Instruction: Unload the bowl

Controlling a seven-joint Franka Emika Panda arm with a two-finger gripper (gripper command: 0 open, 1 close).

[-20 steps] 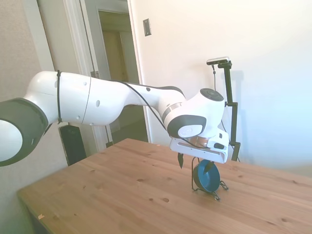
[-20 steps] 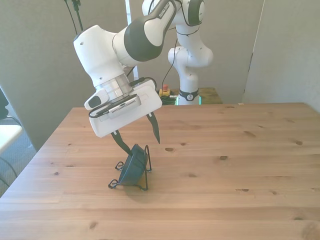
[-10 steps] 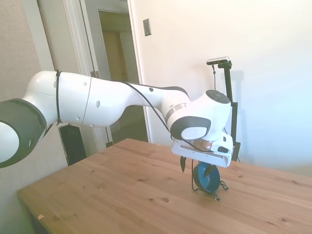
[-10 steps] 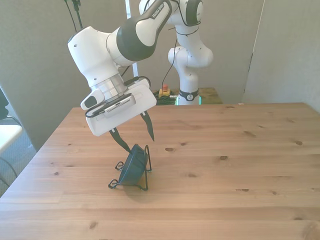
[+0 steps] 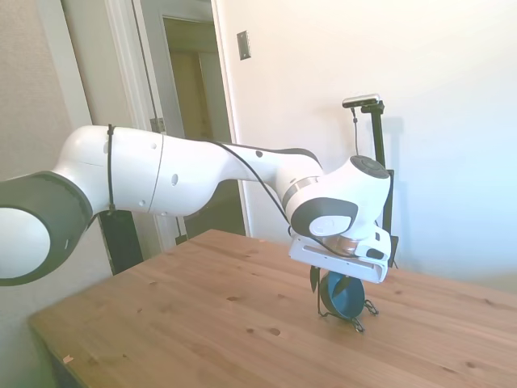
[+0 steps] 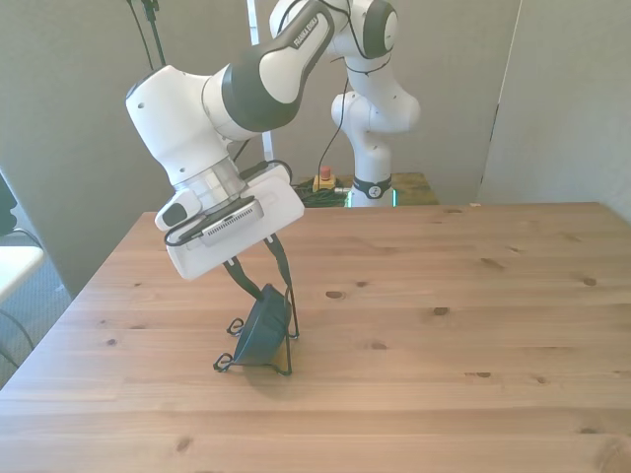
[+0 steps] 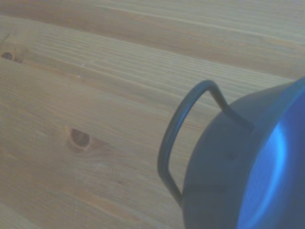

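Gripper point(image 6: 260, 274) with jaws apart, straddling the upper rim of the bowl point(image 6: 262, 328). The bowl stands on edge in a black wire stand point(image 6: 287, 335) on the wooden table point(image 6: 444, 355), directly beneath the jaws.

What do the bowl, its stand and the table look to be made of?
Bowl: dark teal-blue, smooth with a soft sheen in the wrist view; probably glazed ceramic or enamelled metal, can't tell which.
Stand: thin black bent wire, likely coated or painted metal; the loop holds its shape beside the bowl.
Table: light wood planks with visible grain and knots, pine by the look, low-gloss finish.
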